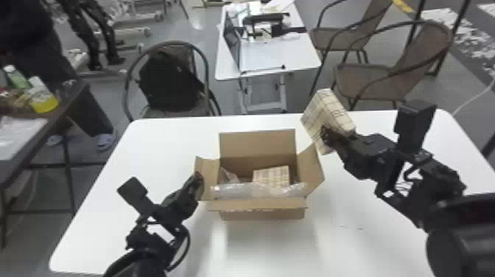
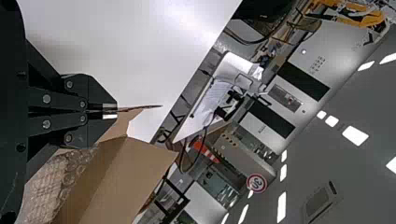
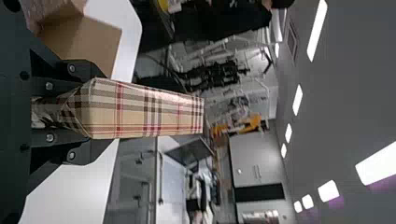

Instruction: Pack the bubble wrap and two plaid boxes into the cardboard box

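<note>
Beyond the white desk (image 1: 154, 147), brown chairs and a smaller white table (image 1: 280, 51) are standing on a grey floor. In the head view, the open cardboard box (image 1: 263, 214) is sitting on the desk, holding one plaid box (image 1: 272, 176) and the bubble wrap (image 1: 235, 189); the left pincer (image 1: 199, 180) is resting at its left flap (image 1: 208, 173), while the right pincer (image 1: 336, 135) is holding the other plaid box (image 1: 327, 108) up beside it. In the left wrist view, the left pincer (image 2: 110, 111) is pressing together on the flap's edge. In the right wrist view, the right pincer (image 3: 99, 112) is pinching the raised plaid box between its spread fingers.
</note>
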### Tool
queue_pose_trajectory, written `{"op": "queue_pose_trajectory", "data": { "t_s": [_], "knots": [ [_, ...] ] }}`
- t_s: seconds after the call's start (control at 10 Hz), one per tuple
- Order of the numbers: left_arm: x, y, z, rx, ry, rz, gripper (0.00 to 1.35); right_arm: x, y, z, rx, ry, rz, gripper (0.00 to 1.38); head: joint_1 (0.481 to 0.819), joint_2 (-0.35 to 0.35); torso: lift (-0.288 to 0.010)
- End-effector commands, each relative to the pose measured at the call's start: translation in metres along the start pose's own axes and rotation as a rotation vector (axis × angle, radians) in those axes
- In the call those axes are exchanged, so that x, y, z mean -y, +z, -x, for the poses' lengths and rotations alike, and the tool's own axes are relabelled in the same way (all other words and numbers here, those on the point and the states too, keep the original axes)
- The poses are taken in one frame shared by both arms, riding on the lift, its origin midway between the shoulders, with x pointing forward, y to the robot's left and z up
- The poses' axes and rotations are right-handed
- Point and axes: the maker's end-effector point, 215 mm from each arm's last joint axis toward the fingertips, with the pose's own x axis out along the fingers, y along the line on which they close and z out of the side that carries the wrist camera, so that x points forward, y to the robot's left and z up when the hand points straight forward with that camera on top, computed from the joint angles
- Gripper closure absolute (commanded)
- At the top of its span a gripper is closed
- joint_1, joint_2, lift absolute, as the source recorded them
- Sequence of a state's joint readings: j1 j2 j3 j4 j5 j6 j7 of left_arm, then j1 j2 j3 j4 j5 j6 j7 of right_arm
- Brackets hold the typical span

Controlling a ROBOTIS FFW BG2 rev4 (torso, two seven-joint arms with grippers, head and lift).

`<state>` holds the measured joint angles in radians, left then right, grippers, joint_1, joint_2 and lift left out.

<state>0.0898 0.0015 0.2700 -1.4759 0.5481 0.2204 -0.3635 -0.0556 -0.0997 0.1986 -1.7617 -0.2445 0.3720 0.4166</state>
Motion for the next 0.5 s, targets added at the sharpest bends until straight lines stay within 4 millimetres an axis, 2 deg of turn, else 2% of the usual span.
{"op": "queue_pose_trajectory", "data": {
  "t_s": [0.0,0.2,0.4],
  "knots": [
    [0.006,-0.002,-0.005,-0.002,-0.011,0.007,1.21,-0.051,-0.025,-0.022,-0.109,0.170,-0.081,1.00,0.695,0.242,-0.050],
    [0.011,-0.002,-0.007,-0.004,-0.020,0.007,1.21,-0.088,-0.058,-0.029,-0.202,0.276,-0.166,1.00,0.695,0.296,-0.050],
    [0.012,-0.004,-0.008,-0.008,-0.025,0.007,1.21,-0.101,-0.093,-0.024,-0.318,0.322,-0.227,1.00,0.695,0.331,-0.050]
  ]
}}
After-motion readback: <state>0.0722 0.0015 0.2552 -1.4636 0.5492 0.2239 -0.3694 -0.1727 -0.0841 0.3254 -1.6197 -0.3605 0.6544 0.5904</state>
